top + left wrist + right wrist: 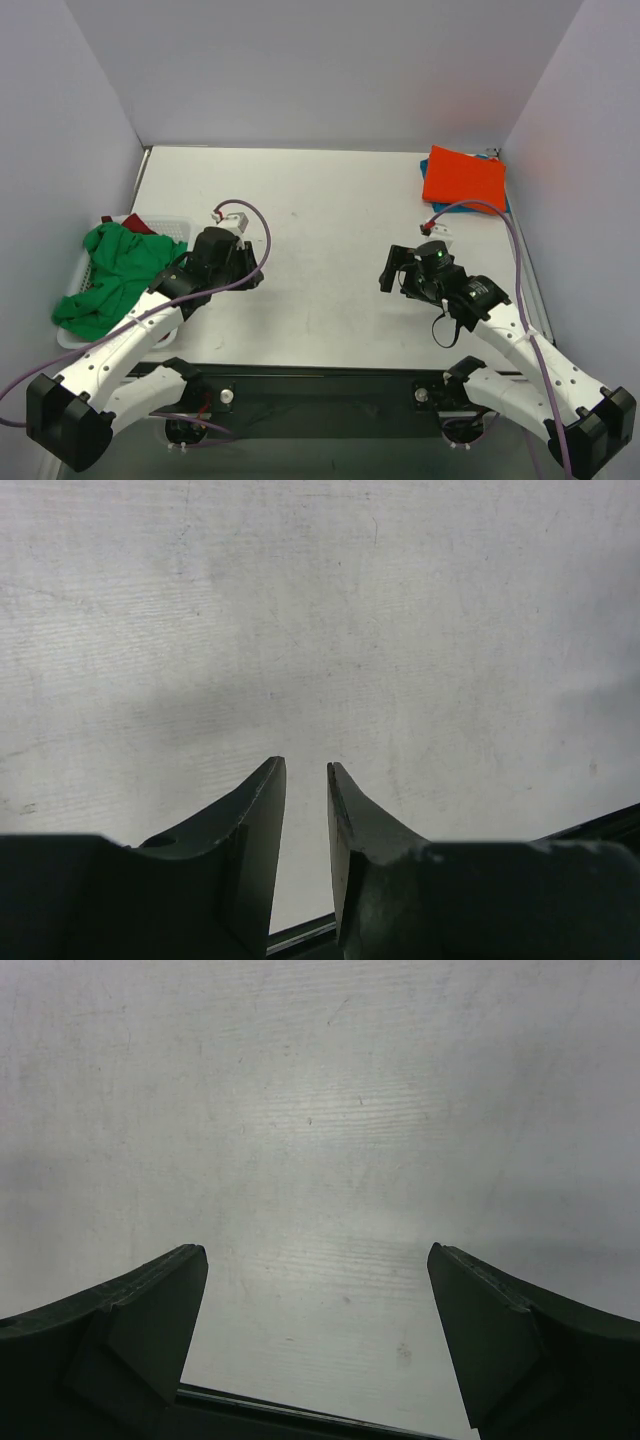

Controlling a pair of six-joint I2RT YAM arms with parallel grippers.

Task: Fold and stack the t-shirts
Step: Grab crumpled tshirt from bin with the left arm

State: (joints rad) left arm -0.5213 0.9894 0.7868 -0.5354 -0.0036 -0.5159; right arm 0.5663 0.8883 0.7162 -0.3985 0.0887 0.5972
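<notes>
While the left claw (306,764) hovers barely parted, the right claw (316,1250) gapes wide.

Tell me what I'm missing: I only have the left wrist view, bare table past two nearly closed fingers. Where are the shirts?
Observer: The green t-shirt lies crumpled over a white basket at the left side.
Operator: Anything folded yet?
Observer: An orange-red t-shirt lies folded in the far right corner.
Operator: And the right gripper?
Observer: The right gripper is wide open above the bare table, holding nothing.
</notes>
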